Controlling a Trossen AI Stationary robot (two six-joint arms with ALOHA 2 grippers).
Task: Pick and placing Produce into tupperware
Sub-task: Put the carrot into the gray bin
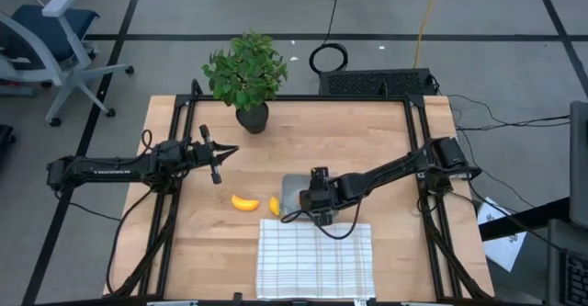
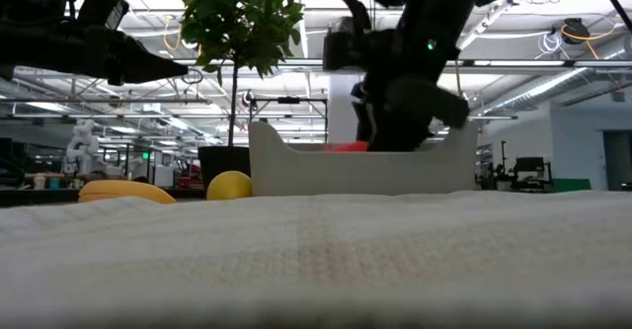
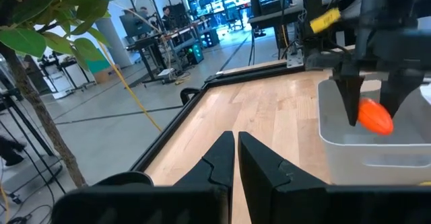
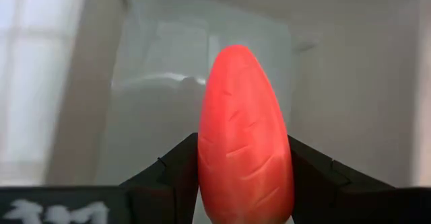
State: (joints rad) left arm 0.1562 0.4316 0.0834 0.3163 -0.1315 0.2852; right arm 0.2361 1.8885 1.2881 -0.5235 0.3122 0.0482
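My right gripper point(image 1: 320, 198) stands over the small clear-greyish tupperware point(image 1: 296, 192), shut on the orange carrot point(image 4: 246, 143); the carrot's green top is hidden. The tupperware point(image 2: 360, 171) stands on the table by the far edge of the white checked cloth point(image 1: 314, 260). To its left the curved banana point(image 1: 244, 203) and the small yellow lemon-like piece point(image 1: 274, 205) lie on the wood. My left gripper point(image 1: 220, 154) hovers shut over the table's left part, touching nothing. My right gripper pinches the carrot between its two fingers, one finger point(image 4: 168, 177) on each side of the thick body point(image 4: 229, 177). The fingers come from above, pointing down into the tupperware. The carrot's rounded tip point(image 3: 380, 123) reaches past the fingertips, tilted, at about rim height; whether it touches the floor I cannot tell.
A potted leafy plant point(image 1: 246, 74) stands at the table's far edge, just beyond my left gripper. Black frame rails run along the table's left and right sides. Bare wood lies between the plant and the tupperware.
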